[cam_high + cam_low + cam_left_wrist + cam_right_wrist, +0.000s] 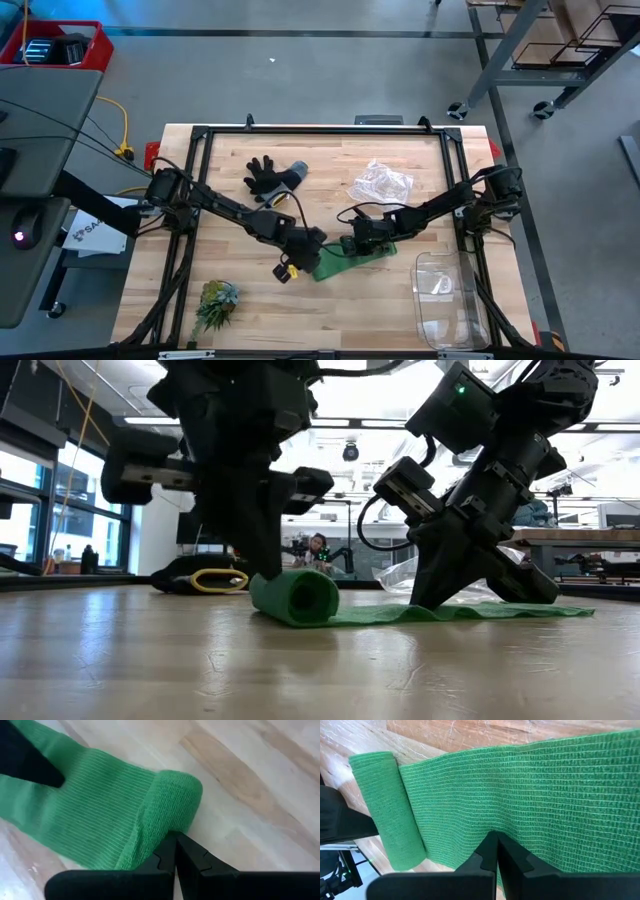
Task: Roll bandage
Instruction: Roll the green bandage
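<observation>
The green bandage point(350, 262) lies on the wooden table near its middle. Its left end is wound into a small roll point(296, 597), and the remainder point(545, 790) lies flat toward the right. My left gripper point(175, 842) is shut, with its tips against the roll. My right gripper point(493, 840) is also shut and rests on the flat strip a short way from the roll point(386, 810). In the low view the left gripper point(262, 565) stands just behind the roll, and the right gripper point(432, 592) stands on the strip. My left gripper touches the roll's outer curve point(159, 836) with its shut fingertips, on the side away from the flat strip. The fingers slant down from the table's left. The roll rests on the table. My right gripper presses its shut fingertips down on the flat single layer point(492, 827), about mid-width, slanting down from the table's right. The strip lies flat on the table under them.
A black-and-grey glove point(272, 177) and a crumpled clear plastic bag point(380, 183) lie toward the far side. A green plant tuft point(215, 303) sits near the front left, and a clear plastic container point(445, 297) at the front right.
</observation>
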Robot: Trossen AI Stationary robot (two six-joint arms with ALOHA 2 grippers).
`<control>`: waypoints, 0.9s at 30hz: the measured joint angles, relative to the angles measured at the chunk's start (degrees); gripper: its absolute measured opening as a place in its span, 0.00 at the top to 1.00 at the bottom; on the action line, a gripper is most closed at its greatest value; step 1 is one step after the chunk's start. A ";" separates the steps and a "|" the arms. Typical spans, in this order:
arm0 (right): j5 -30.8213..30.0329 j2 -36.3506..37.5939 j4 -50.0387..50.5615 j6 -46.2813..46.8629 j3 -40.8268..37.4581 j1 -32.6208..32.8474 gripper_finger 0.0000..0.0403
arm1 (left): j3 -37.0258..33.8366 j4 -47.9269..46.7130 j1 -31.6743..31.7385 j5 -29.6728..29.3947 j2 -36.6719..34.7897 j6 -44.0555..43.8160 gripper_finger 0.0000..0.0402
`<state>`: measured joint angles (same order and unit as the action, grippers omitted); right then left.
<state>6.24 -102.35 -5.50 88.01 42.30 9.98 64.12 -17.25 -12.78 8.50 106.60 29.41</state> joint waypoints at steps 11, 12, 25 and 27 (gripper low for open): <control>0.02 0.02 -0.13 0.00 0.00 -0.02 1.00 | 0.00 7.38 1.36 -0.77 0.00 -0.14 1.00; 0.04 0.02 -0.13 0.00 0.00 -0.02 1.00 | 0.00 7.85 1.61 -0.75 0.00 0.18 1.00; 0.13 0.00 -0.83 -1.49 -0.04 -0.22 1.00 | 4.82 3.75 3.49 -10.31 -4.66 -1.32 1.00; 0.09 -0.04 -1.34 -1.51 -0.04 -0.24 1.00 | 3.85 -1.18 4.19 -10.27 -6.48 -4.76 1.00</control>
<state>6.33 -102.39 -6.84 86.50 42.26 9.74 67.97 -18.43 -8.58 -1.77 100.12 24.65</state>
